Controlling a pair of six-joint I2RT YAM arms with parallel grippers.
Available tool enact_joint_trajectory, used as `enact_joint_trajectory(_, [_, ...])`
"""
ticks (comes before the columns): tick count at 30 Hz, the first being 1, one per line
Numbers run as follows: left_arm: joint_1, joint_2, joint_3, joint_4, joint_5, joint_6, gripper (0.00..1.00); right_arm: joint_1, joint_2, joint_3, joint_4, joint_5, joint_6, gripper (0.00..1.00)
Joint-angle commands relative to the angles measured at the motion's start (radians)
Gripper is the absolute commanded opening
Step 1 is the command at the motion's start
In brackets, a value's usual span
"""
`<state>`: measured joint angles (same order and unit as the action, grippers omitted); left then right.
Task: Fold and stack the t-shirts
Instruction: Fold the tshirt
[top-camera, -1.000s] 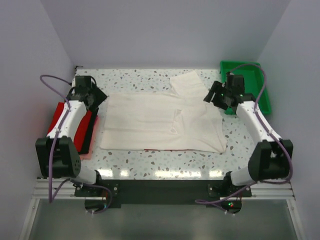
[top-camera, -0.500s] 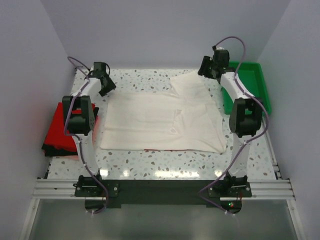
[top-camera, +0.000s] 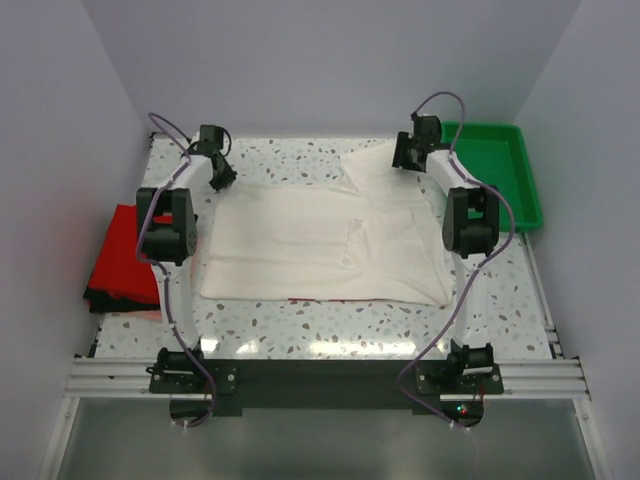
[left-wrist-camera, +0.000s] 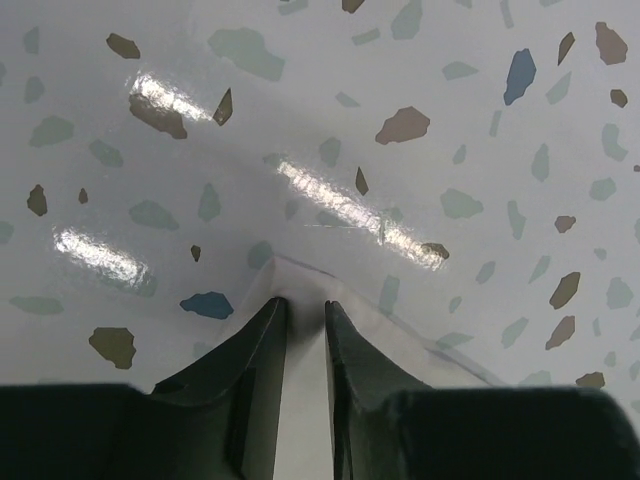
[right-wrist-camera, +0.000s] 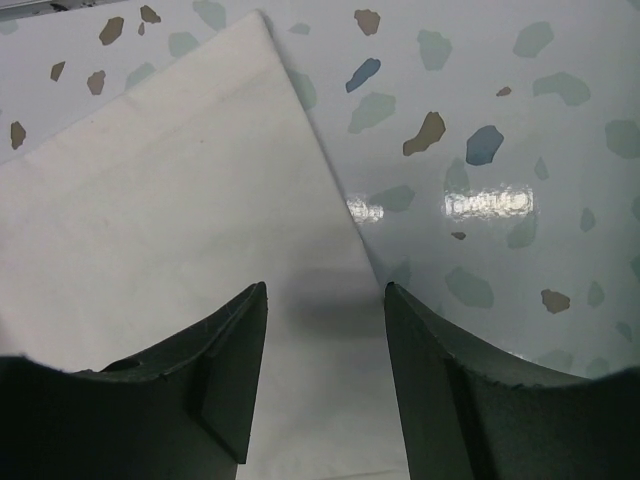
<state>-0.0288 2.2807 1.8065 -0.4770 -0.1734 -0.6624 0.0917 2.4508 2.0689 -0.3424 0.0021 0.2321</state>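
Cloth covers the middle of your table (top-camera: 300, 158): the cream t-shirt (top-camera: 300, 240) lies spread flat, with a red t-shirt (top-camera: 120, 255) at the left edge. Your wrist and top views show the grippers. The left gripper (left-wrist-camera: 303, 305) is closing on the cream shirt's far-left corner, while the right gripper (right-wrist-camera: 325, 292) hangs parted over its far sleeve edge.

A cream-white t-shirt (top-camera: 320, 245) lies spread on the counter (top-camera: 300, 320), its far corners at the left jaws and right jaws. Red t-shirt (top-camera: 120, 262) outside the left jaws, green tray (top-camera: 500, 165) beside the right jaws.
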Motion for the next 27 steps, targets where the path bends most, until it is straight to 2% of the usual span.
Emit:
enact_joint_trajectory(1, [-0.002, 0.003, 0.005, 0.005, -0.044, -0.011, 0.26, 0.000, 0.017, 0.082, -0.003, 0.049, -0.024, 0.54])
enact_joint_trajectory(2, [-0.002, 0.000, -0.005, 0.005, -0.052, -0.013, 0.20, 0.000, 0.023, 0.089, -0.007, 0.049, -0.025, 0.55])
enact_joint_trajectory(8, [-0.002, -0.016, -0.033, 0.015, -0.061, -0.016, 0.06, 0.011, 0.070, 0.140, -0.052, 0.050, -0.008, 0.55])
enact_joint_trajectory(13, [-0.002, -0.018, -0.033, 0.018, -0.055, -0.017, 0.00, 0.014, 0.062, 0.114, -0.072, 0.087, -0.004, 0.54])
enact_joint_trajectory(20, [-0.002, -0.029, -0.041, 0.035, -0.049, -0.020, 0.00, 0.014, 0.057, 0.111, -0.101, 0.076, 0.013, 0.49])
enact_joint_trajectory(23, [-0.002, -0.036, -0.047, 0.047, -0.046, -0.020, 0.00, 0.016, 0.062, 0.128, -0.122, 0.053, 0.021, 0.36])
enact_joint_trajectory(24, [-0.002, -0.039, -0.049, 0.054, -0.044, -0.020, 0.00, 0.016, 0.059, 0.126, -0.121, 0.052, 0.026, 0.27])
enact_joint_trajectory(27, [-0.002, -0.052, -0.056, 0.069, -0.043, -0.019, 0.00, 0.016, 0.045, 0.120, -0.118, 0.058, 0.032, 0.12])
